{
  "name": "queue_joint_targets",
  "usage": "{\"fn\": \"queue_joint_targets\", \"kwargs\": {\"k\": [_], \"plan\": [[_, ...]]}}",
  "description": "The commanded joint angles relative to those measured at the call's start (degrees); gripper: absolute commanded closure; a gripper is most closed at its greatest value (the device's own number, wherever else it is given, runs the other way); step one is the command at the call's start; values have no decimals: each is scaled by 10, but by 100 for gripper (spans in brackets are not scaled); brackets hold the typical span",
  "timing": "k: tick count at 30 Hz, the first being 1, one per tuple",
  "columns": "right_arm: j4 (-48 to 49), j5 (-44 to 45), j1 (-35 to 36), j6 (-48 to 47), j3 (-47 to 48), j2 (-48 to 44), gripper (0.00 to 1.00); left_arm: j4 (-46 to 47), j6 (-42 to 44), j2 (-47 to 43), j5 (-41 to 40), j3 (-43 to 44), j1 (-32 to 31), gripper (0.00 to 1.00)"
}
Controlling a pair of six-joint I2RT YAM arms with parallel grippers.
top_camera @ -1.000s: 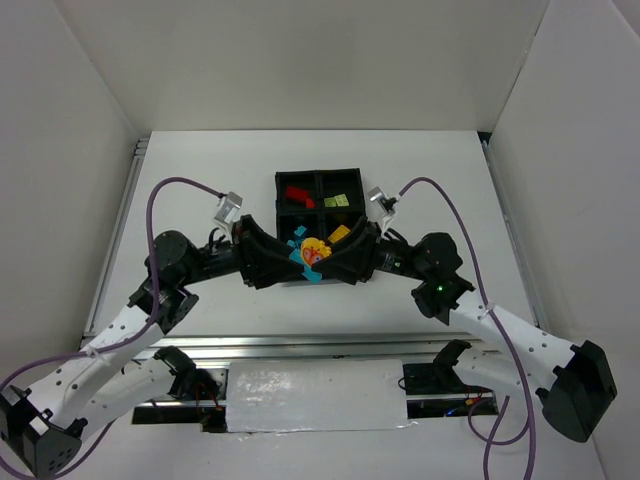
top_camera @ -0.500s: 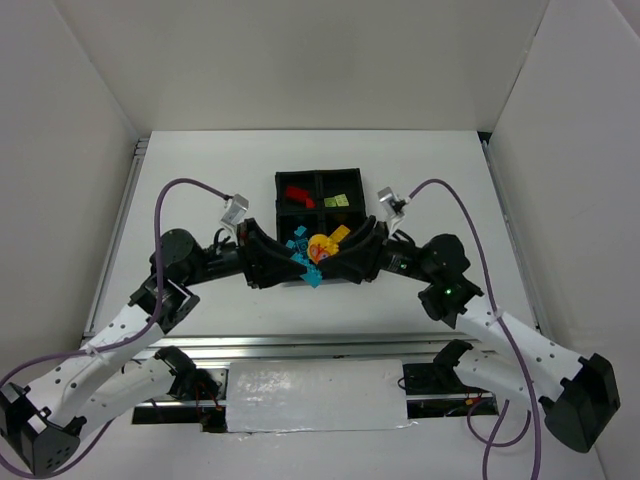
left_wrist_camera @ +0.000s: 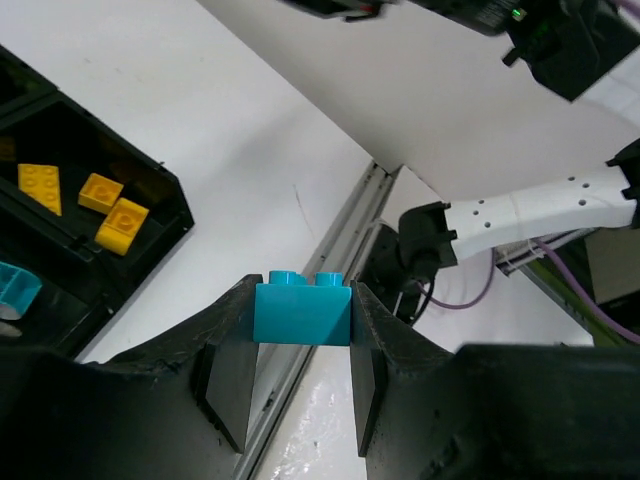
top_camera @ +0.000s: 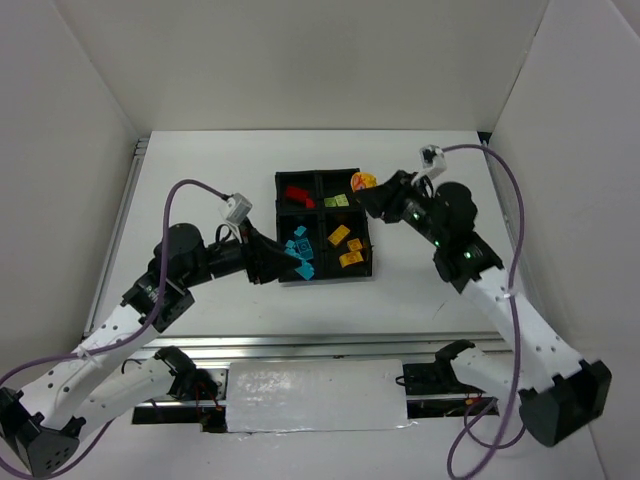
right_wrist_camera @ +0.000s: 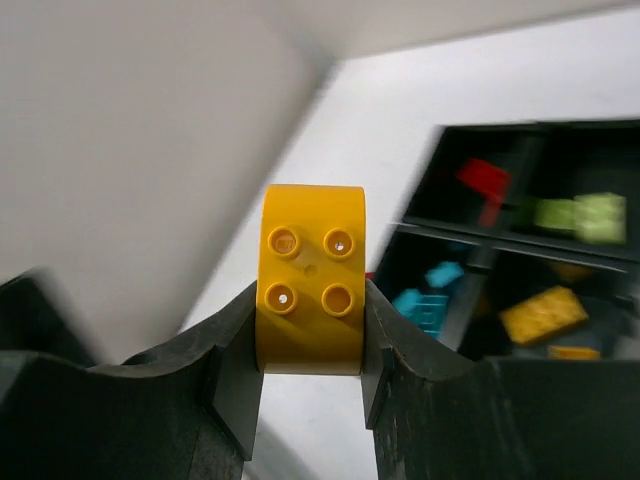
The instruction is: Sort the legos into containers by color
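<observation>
White tabletop (top_camera: 200,170) between plain white walls (top_camera: 300,60), black tray (top_camera: 318,176) near its middle

Black 2x2 tray (top_camera: 318,209) is lying flat w/ red legos (top_camera: 297,193) far-left, lime legos (top_camera: 340,200) far-right, cyan legos (top_camera: 297,245) near-left & orange-yellow legos (top_camera: 346,246) near-right, while a cyan brick (left_wrist_camera: 302,310) is sitting clamped in the left gripper (left_wrist_camera: 302,318) & a round yellow 4-stud brick (right_wrist_camera: 311,279) in the right gripper (right_wrist_camera: 312,305).
</observation>
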Motion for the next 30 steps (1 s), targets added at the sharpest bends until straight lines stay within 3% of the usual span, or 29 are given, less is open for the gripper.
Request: {"fn": "queue_joint_targets", "kwargs": {"k": [1, 8, 12, 14, 16, 17, 22, 24, 30], "plan": [[-201, 162, -2, -40, 74, 139, 98, -26, 30, -10, -52, 36, -3, 100], [-188, 191, 29, -55, 133, 272, 96, -123, 11, 7, -172, 66, -2, 100], [-187, 194, 44, -63, 146, 296, 97, -135, 10, 10, -185, 64, -2, 100], [-187, 192, 50, -64, 151, 306, 92, -133, 4, 11, -194, 60, -2, 100], [-191, 191, 56, -66, 156, 324, 80, -130, 3, 15, -200, 58, -2, 100], [-191, 194, 58, -66, 157, 333, 54, -129, 1, 18, -202, 59, -2, 100], [-200, 199, 61, -63, 180, 342, 7, -124, 5, 47, -246, 68, -2, 100], [-208, 206, 62, -63, 190, 338, 1, -126, 9, 63, -267, 77, -1, 100], [-230, 210, 72, -49, 197, 264, 0, -127, 15, 161, -325, 128, 1, 100]]}}
